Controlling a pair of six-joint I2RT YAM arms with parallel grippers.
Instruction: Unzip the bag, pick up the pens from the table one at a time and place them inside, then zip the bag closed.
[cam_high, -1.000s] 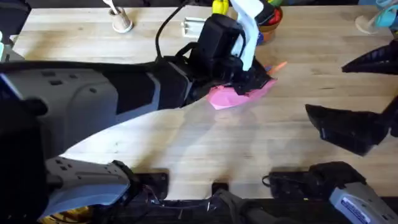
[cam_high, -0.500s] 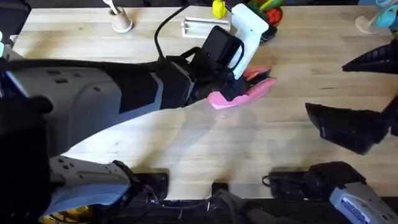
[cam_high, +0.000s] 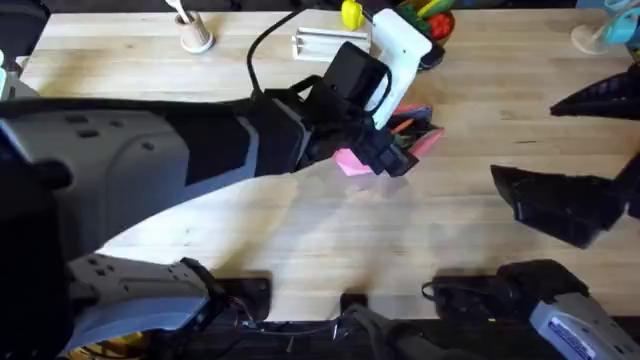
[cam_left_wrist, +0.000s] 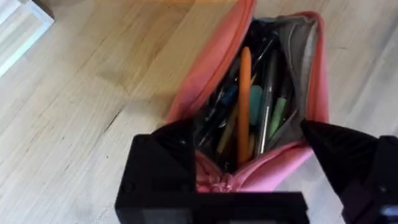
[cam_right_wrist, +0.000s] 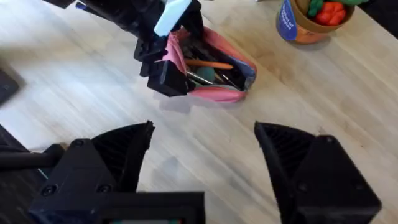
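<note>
Pink bag (cam_left_wrist: 211, 62) gapes unzipped, grey-lined, crammed with pens (cam_left_wrist: 244, 93).

Robot lab (wood table (cam_high: 300, 240))

A soft pink fabric bag (cam_right_wrist: 214, 93) lay on its side on the pale wooden plank table (cam_high: 300, 240), toward the far middle of the tabletop. Its zipper was open and the mouth gaped wide, showing grey lining. Inside lay a bundle of pens (cam_left_wrist: 249, 112): one orange stick (cam_left_wrist: 244, 93) ran lengthwise down the middle, with dark, silver, teal and green ones packed beside it. The pink fabric bunched into gathers at the closed end.
</note>
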